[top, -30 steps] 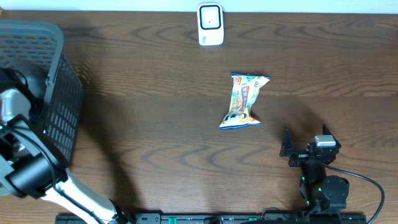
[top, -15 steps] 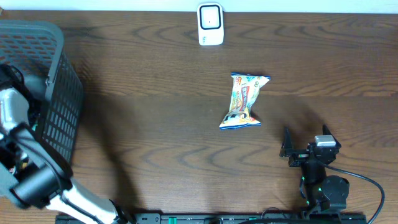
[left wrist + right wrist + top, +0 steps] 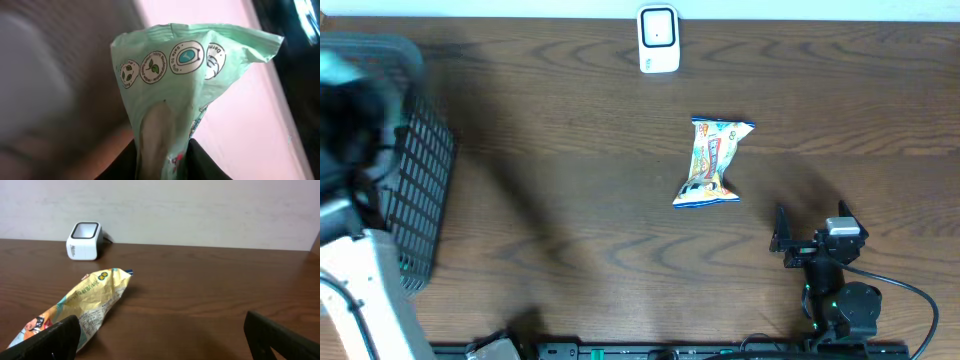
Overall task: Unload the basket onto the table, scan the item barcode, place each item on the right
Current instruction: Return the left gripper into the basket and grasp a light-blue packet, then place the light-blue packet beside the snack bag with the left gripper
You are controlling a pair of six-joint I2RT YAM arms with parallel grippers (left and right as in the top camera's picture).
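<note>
While my left gripper (image 3: 162, 162) pinches only one end of the green packet (image 3: 185, 75) | it may slip into the basket (image 3: 420, 190) | right gripper (image 3: 160, 345) gapes empty

A dark brown table (image 3: 570, 200) with bold, wavy wood grain fills the overhead view, with soft, blurred shadows across its left side and lower right. Along its far edge stands a plain, pale off-white wall (image 3: 200, 210), evenly lit and meeting the tabletop in a straight line. Diffuse light leaves a faint sheen on the wood. A dark brown sliver at the wall's right end is too narrow to identify.
</note>
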